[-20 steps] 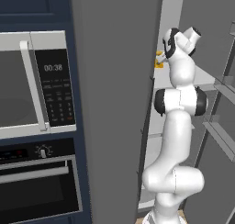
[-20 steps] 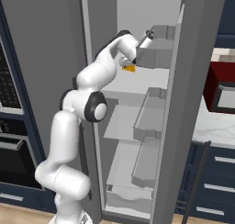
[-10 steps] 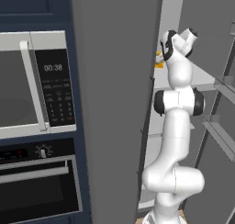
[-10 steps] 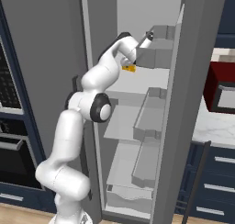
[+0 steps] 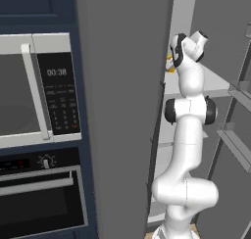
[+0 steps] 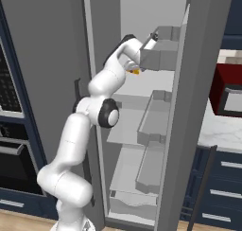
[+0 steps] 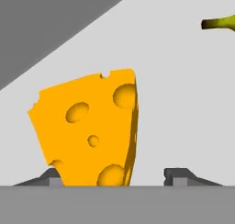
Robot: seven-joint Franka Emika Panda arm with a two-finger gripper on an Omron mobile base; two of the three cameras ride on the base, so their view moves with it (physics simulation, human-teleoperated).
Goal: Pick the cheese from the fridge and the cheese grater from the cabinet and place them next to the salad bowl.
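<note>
The cheese (image 7: 87, 126), an orange-yellow wedge with holes, stands on a pale shelf of the open fridge (image 6: 142, 85). In the hand view it sits between my gripper's (image 7: 112, 176) two fingertips. The left fingertip (image 7: 51, 176) is at the wedge's edge. A gap remains between the right fingertip (image 7: 176, 174) and the cheese. The jaws are wide open around it. From the base views my arm reaches into the fridge's upper shelf, where a bit of cheese (image 6: 135, 72) shows beside the hand, also as a yellow spot of cheese (image 5: 170, 70).
A banana tip (image 7: 219, 22) lies farther back on the same shelf. Door bins (image 6: 160, 55) hang close on the right of my hand. The fridge's grey side wall (image 5: 122, 110) stands left of the arm, with a microwave (image 5: 29, 91) and oven (image 5: 39, 194) beyond.
The arm has visibly shifted inside the fridge. The jaws are still at their widest around the cheese.
</note>
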